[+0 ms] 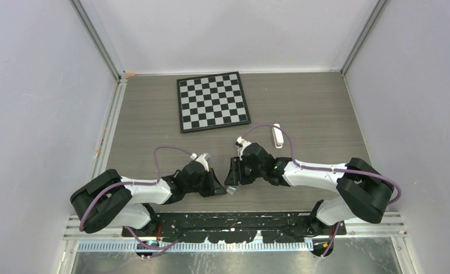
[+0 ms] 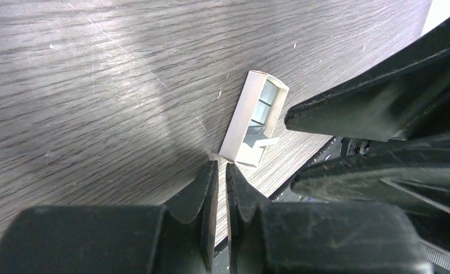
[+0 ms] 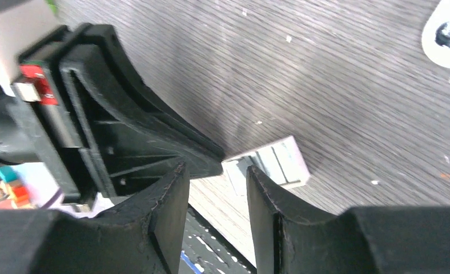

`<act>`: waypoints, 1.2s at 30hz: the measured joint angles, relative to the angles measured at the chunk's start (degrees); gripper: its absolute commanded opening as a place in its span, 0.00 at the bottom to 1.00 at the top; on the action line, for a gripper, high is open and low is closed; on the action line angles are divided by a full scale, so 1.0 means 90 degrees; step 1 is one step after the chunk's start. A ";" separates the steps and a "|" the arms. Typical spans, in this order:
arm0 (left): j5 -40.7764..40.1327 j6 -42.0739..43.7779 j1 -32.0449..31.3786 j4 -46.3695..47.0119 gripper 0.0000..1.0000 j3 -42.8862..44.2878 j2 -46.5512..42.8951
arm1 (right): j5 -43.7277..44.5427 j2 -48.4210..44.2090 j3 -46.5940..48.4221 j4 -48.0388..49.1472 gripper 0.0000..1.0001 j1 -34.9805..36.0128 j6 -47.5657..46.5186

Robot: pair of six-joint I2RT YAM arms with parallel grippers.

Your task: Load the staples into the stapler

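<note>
- Staples (image 2: 254, 123): small silvery block with pale edges, lying flat on the worktop (image 2: 97, 85) just beyond both hands' tips, well apart from the stapler (image 1: 278, 136).
- Handling, judged: light, stiff, slick, liable to snap; pinch across the long sides.
- Left hand (image 2: 221, 168): closed to a sliver, empty.
- Right hand (image 3: 217, 171): half open, empty.

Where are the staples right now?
In the wrist views, the staples lie on the table near its front edge, between the facing tips of the left hand and right hand.
</note>
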 measured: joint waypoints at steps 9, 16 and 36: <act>-0.0151 0.0005 0.0000 -0.0087 0.13 -0.0002 -0.0095 | 0.0228 0.0075 0.0112 -0.0743 0.48 0.0000 -0.0452; -0.0221 0.0015 0.0000 -0.0206 0.14 -0.0002 -0.0214 | 0.0289 0.0146 0.0430 -0.1083 0.46 0.0036 -0.0918; -0.0294 0.0027 0.0000 -0.0311 0.17 -0.0002 -0.0289 | 0.1073 0.0656 0.1185 -0.1853 0.38 0.0862 -0.2089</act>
